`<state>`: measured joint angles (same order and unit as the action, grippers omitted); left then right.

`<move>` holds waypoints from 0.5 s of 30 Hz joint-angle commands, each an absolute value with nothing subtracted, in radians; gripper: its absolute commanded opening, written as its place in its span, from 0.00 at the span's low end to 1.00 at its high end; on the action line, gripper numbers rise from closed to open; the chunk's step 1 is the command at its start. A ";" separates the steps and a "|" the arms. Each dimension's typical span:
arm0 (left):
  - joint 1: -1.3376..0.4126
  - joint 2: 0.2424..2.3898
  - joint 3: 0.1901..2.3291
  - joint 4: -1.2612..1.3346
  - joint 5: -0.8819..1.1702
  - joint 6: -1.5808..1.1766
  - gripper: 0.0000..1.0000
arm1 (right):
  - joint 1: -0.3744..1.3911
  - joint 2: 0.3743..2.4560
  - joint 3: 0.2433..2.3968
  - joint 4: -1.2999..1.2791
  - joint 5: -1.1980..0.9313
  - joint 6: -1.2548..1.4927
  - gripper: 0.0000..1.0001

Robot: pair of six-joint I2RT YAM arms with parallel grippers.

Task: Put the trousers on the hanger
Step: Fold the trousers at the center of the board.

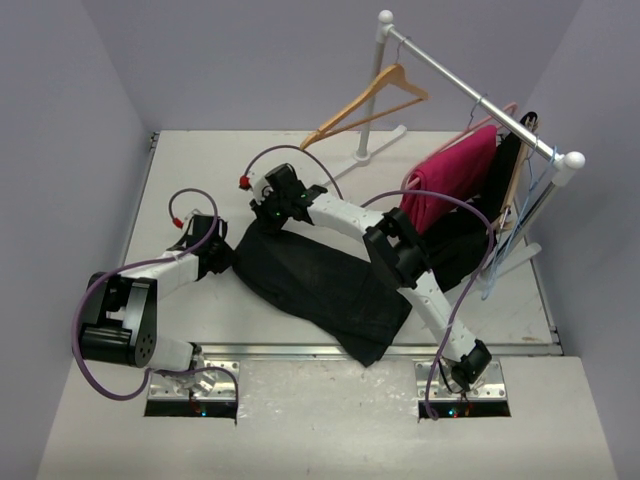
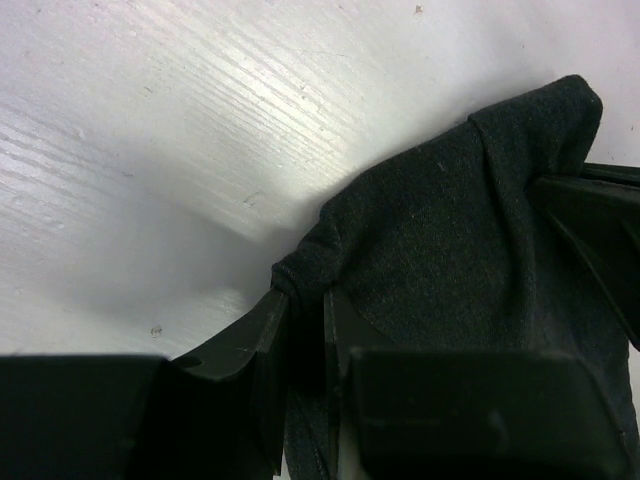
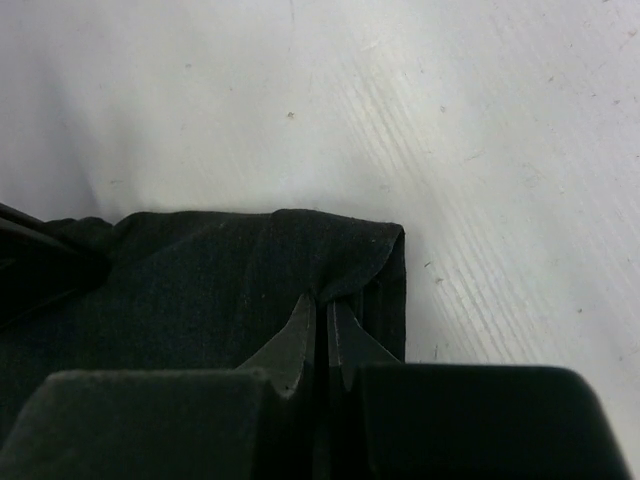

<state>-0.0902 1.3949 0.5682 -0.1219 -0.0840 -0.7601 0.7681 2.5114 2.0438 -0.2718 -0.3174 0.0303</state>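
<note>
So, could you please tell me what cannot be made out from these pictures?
- Top view: the right arm covers part of the trousers.
- Top view: the pink garment hides most of the black garment behind it.
- Wrist views: the hanger lies outside both frames.
- Right wrist view: the right hand itself hides how much fabric it pinches.

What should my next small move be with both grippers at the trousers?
Probably open both grippers together. The left gripper and right gripper each pinch an edge of the trousers, which lie on the table; the wooden hanger hangs on the rail beyond.
</note>
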 commanded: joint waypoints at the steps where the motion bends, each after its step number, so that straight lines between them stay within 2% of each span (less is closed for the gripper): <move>1: -0.089 1.367 0.568 -0.127 -0.070 -0.752 0.00 | 0.765 2.451 2.032 -0.206 -0.195 0.028 0.00; 8: -0.089 1.299 0.543 -0.183 -0.179 -0.797 0.00 | 0.700 2.442 2.086 -0.259 0.059 0.126 0.00; 15: -0.089 1.275 0.518 -0.191 -0.222 -0.818 0.00 | 0.673 2.449 2.074 -0.283 0.094 0.120 0.00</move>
<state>-0.0930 1.2928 0.5525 -0.1173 -0.1361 -0.8199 0.7512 2.5042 2.0445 -0.2903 -0.0905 0.1401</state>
